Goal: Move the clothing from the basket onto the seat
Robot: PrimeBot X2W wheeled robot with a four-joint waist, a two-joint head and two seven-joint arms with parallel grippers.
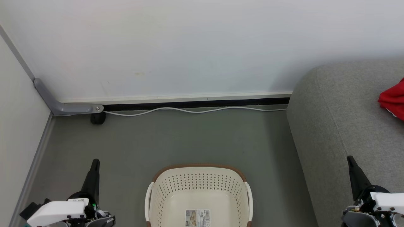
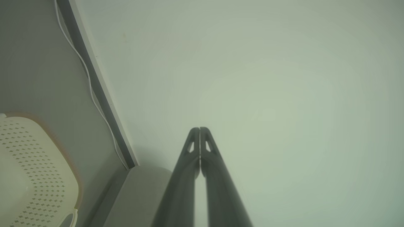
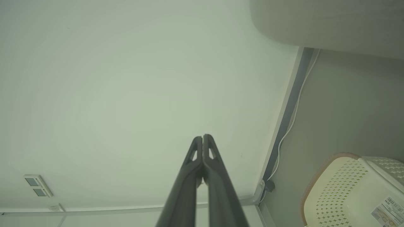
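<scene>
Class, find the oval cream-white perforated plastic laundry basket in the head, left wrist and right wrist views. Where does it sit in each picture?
Head view: the cream-white perforated plastic basket sits at bottom centre, cut off by the lower edge.
Left wrist view: the basket is in the lower left corner.
Right wrist view: the basket is in the lower right corner.
Shared landmark: the thin white cable along the foot of the pale wall.

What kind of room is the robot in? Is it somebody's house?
Probably a corner of a living room, or a mock-up of one: a grey sofa with red clothing on it, a laundry basket on the floor, a bare white wall.
</scene>
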